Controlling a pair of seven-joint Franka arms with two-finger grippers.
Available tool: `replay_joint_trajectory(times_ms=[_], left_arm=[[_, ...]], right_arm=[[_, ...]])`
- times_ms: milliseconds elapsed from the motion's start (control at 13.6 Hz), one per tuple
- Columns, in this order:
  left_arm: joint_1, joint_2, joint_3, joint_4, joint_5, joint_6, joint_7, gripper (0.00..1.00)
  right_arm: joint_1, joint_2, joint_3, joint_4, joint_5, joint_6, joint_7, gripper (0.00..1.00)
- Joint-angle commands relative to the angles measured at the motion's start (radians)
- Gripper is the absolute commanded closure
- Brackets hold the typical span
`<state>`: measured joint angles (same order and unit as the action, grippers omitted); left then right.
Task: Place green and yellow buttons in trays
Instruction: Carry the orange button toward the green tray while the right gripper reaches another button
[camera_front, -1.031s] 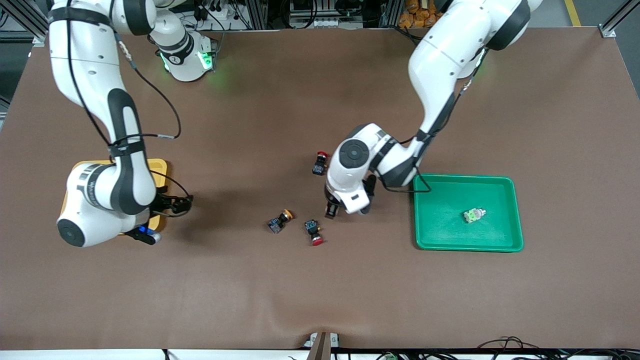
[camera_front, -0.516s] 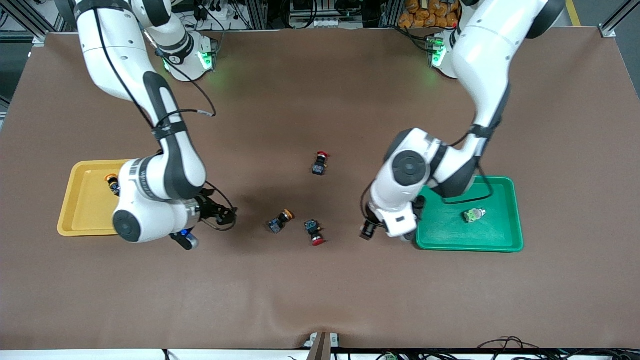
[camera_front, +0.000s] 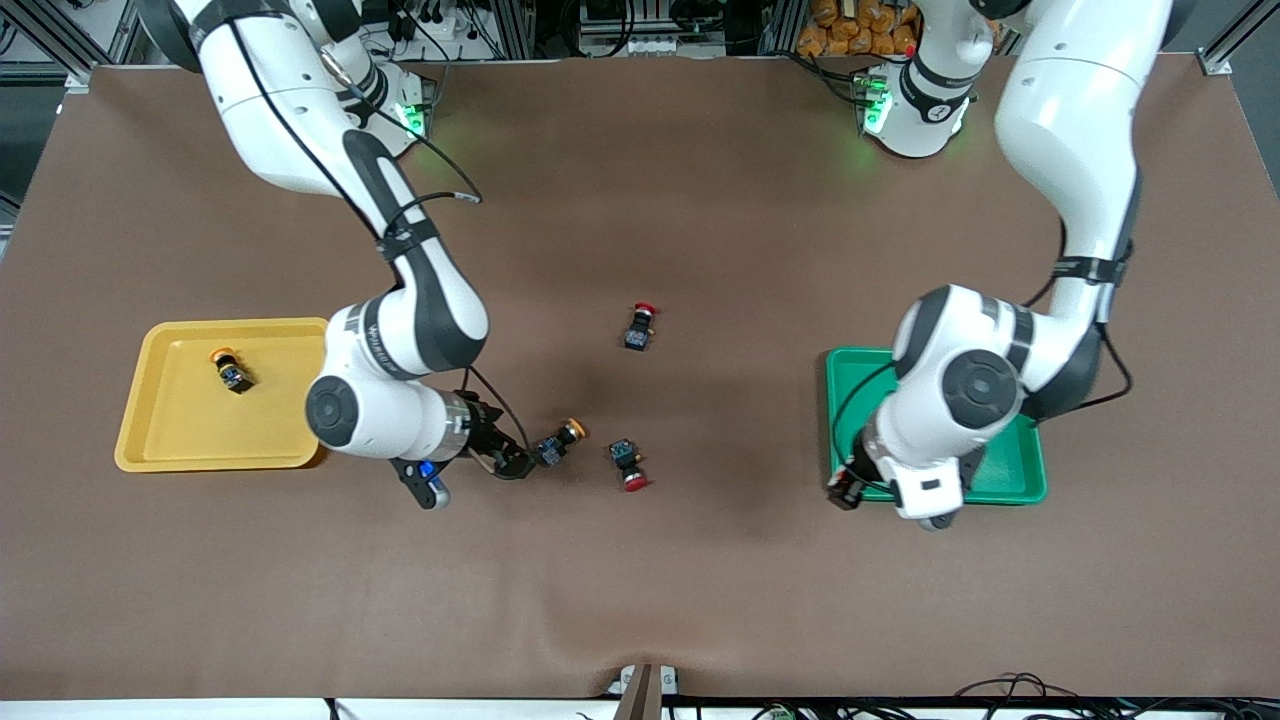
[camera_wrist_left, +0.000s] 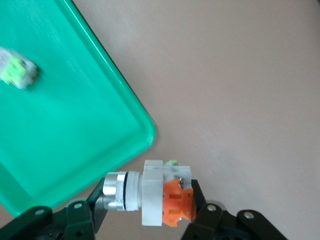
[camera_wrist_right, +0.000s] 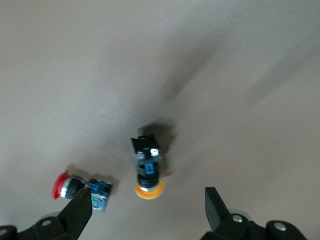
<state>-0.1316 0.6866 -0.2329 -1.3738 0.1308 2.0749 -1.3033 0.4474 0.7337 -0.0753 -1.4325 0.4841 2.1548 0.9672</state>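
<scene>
Brown table at mid-task: one yellow-capped button (camera_front: 230, 370) lies in the yellow tray (camera_front: 160, 440), one green-faced button (camera_wrist_left: 17, 74) in the green tray (camera_front: 1030, 480), the left gripper (camera_wrist_left: 150, 220) clamps a white-bodied button (camera_wrist_left: 152, 192) over that tray's corner, and the right gripper (camera_front: 510, 462), fingers apart, nears the last yellow-capped button on the table (camera_front: 558, 441).

White arms (camera_front: 1070, 120) with black joints, black cables

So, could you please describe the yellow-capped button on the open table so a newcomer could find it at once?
Start at the yellow tray and move toward the table's middle, to the right claw. The yellow-capped button lies just past its open fingers, beside a red-capped button. Its orange-yellow cap sets it apart from both red-capped ones.
</scene>
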Motion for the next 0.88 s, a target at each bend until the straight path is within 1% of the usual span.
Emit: replay_joint_trajectory(times_ms=[0, 74, 221, 368, 442, 516, 589, 663, 736, 810], left_arm=[[0.041, -0.042, 0.001, -0.024, 0.009, -0.073, 0.114, 0.91], [0.052, -0.055, 0.001, -0.024, 0.012, -0.100, 0.169, 0.91], [0.084, -0.065, 0.003, -0.027, 0.024, -0.154, 0.228, 0.91], [0.116, -0.078, 0.000, -0.057, 0.064, -0.176, 0.291, 0.92], [0.125, -0.076, 0.000, -0.077, 0.067, -0.173, 0.303, 0.91], [0.125, -0.073, 0.000, -0.091, 0.075, -0.165, 0.305, 0.91], [0.127, -0.068, 0.000, -0.099, 0.082, -0.164, 0.305, 0.91], [0.127, -0.067, 0.001, -0.113, 0.087, -0.156, 0.308, 0.90], [0.132, -0.067, 0.000, -0.128, 0.127, -0.142, 0.308, 0.90], [0.138, -0.062, -0.002, -0.146, 0.153, -0.121, 0.308, 0.90]], right_arm=[[0.043, 0.000, 0.000, -0.095, -0.005, 0.187, 0.022, 0.00], [0.054, 0.003, 0.000, -0.127, -0.005, 0.251, 0.021, 0.00], [0.066, 0.016, 0.002, -0.140, -0.005, 0.281, 0.022, 0.00], [0.083, 0.042, 0.002, -0.141, -0.007, 0.316, 0.021, 0.02], [0.088, 0.055, 0.002, -0.140, -0.007, 0.327, 0.022, 0.19], [0.091, 0.056, 0.008, -0.137, -0.002, 0.327, 0.024, 0.39], [0.086, 0.059, 0.020, -0.134, -0.002, 0.330, 0.024, 0.49], [0.089, 0.065, 0.022, -0.134, -0.002, 0.333, 0.024, 0.53], [0.091, 0.070, 0.022, -0.134, -0.002, 0.345, 0.024, 0.65], [0.090, 0.070, 0.022, -0.134, -0.002, 0.346, 0.022, 0.85]])
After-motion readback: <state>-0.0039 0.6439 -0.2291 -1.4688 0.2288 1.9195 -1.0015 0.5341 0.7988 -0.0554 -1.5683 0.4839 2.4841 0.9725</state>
